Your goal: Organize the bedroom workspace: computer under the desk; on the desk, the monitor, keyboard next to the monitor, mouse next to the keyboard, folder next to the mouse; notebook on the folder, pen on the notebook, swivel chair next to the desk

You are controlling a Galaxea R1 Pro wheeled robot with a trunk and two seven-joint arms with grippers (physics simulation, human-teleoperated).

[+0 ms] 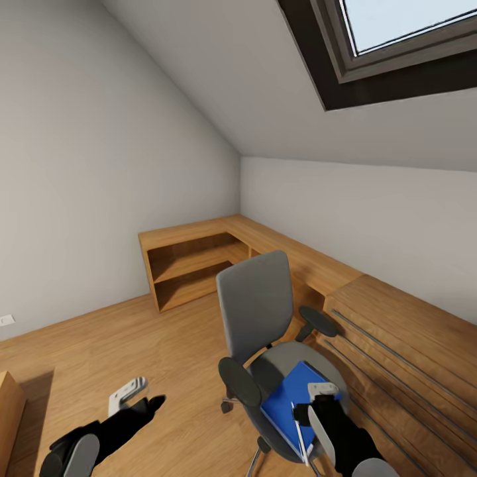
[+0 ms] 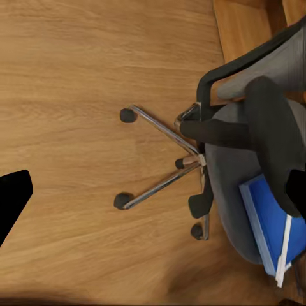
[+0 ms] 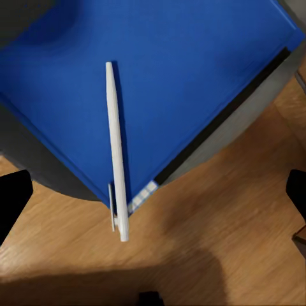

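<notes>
The grey swivel chair (image 1: 255,308) stands mid-floor on its chrome base (image 2: 159,159). On its seat lies the blue folder (image 1: 288,397) (image 2: 268,217) (image 3: 185,76), and a white pen (image 1: 299,434) (image 2: 285,252) (image 3: 116,146) rests across the folder. My right gripper (image 1: 322,396) (image 3: 153,204) hovers just above the folder's near edge, open, its fingertips (image 3: 13,204) spread wide with nothing between them. Left of the chair, my left gripper (image 1: 136,397) (image 2: 153,204) hangs open and empty over the oak floor. The desk, computer, monitor, keyboard, mouse and notebook are out of view.
Open oak corner shelves (image 1: 192,265) line the far wall behind the chair. A light oak dresser (image 1: 404,344) with long bar handles stands close on the chair's right. A skylight (image 1: 397,40) sits in the sloped ceiling. Bare plank floor (image 1: 132,338) stretches to the left.
</notes>
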